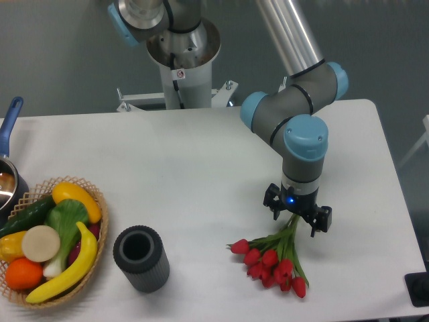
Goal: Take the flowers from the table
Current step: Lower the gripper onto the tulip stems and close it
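Note:
The flowers [271, 260], a small bunch of red tulip buds on green stems, lie on the white table [201, 154] at the front right, buds toward the front edge. My gripper [296, 216] points straight down over the stem ends. Its two black fingers [322, 220] stand apart on either side of the stems, so it looks open. The fingertips and the stem ends are hidden under the wrist, so I cannot see any contact.
A dark grey ribbed cylinder vase [141, 258] stands at the front, left of the flowers. A wicker basket [48, 241] of produce sits at the front left, with a pot with a blue handle [8, 168] behind it. The arm's base [182, 60] stands behind the table.

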`<state>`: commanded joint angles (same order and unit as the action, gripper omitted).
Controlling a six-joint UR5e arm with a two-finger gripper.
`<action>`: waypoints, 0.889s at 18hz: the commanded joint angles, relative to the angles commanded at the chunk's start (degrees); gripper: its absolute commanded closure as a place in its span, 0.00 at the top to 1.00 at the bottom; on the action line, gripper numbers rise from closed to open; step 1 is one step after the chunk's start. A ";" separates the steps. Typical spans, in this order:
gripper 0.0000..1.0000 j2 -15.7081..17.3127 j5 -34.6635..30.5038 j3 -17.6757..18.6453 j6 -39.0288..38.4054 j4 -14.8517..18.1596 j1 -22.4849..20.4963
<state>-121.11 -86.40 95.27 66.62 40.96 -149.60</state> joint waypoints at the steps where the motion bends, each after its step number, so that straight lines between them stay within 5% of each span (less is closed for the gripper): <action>1: 1.00 -0.61 -0.09 -0.26 -0.09 -0.09 0.53; 8: 0.95 -3.61 0.00 -2.02 1.31 -0.18 1.41; 10: 0.60 -3.69 0.00 -1.85 1.49 -0.09 1.50; 16: 0.02 -1.59 -0.70 -0.71 1.05 0.00 1.85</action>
<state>-122.70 -87.10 94.57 67.68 40.96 -147.75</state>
